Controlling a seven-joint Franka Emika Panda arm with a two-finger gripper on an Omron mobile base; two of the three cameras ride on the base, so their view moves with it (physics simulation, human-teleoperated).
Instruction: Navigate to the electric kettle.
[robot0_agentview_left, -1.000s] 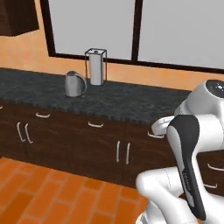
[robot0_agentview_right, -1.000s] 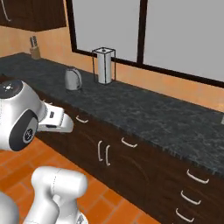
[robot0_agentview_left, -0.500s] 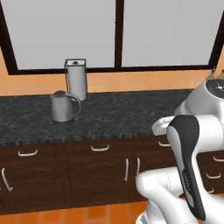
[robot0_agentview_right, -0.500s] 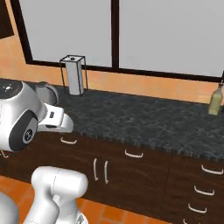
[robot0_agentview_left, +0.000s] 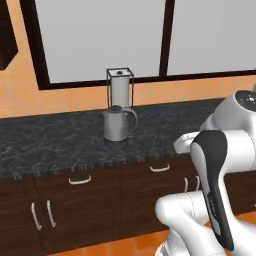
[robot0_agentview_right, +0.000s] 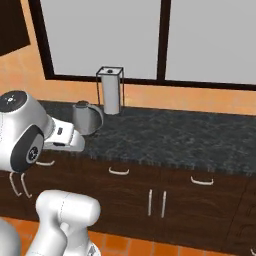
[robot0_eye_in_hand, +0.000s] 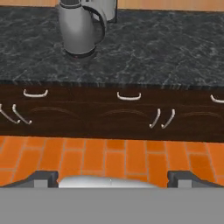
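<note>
The base closes on the kettle (robot0_agentview_left: 118, 123), which stands on the counter (robot0_agentview_left: 60, 145) just before a paper roll (robot0_agentview_left: 119, 88) — the approach looks nearly done (a short drive forward remains). The fingers (robot0_eye_in_hand: 41, 178) stand wide, holding nothing. Half a second ago the kettle sat further left and smaller.

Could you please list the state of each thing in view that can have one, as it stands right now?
electric kettle: upright on the counter, lid on, untouched.
paper towel roll: upright in its black wire frame, just behind the kettle.
cabinet doors and drawers: all shut.
hand: fingers wide apart, holding nothing, short of the counter.
</note>
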